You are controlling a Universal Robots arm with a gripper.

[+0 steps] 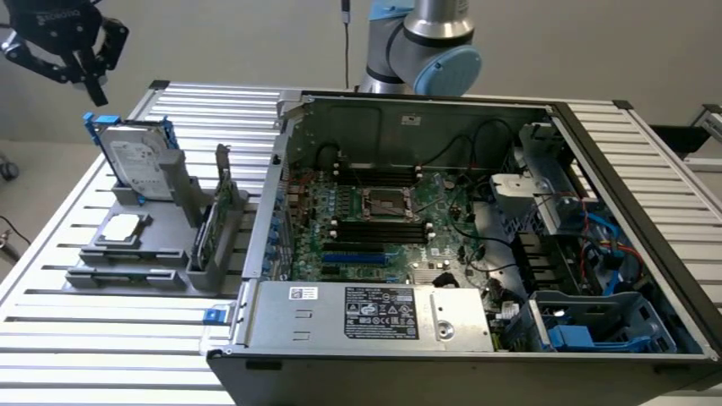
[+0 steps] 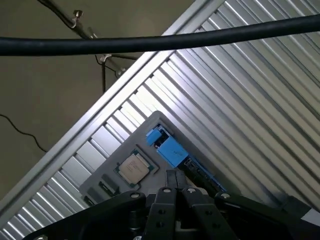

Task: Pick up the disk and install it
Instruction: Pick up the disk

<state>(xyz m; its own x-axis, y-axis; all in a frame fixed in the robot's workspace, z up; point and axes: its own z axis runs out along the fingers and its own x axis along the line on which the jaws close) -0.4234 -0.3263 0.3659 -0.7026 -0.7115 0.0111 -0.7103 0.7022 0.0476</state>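
Note:
The disk [image 1: 138, 165] stands upright in a grey holder [image 1: 135, 254] at the exterior view's left; it is silver-grey with a white label and a blue carrier around it. My gripper [image 1: 93, 85] hangs above and slightly behind the disk's top edge, apart from it, with its black fingers shut and nothing between them. In the wrist view the shut fingertips [image 2: 172, 182] point down toward the disk's blue carrier edge [image 2: 167, 146], seen from above.
The holder also carries a small square processor chip [image 1: 122, 227] [image 2: 134, 167] and a thin green circuit card [image 1: 215, 220] [image 2: 202, 175]. An open computer case [image 1: 451, 372] fills the slatted table's [image 1: 68, 338] middle and right, with a blue drive bay [image 1: 598, 326] at its near right. A black cable [image 2: 150, 42] crosses the wrist view.

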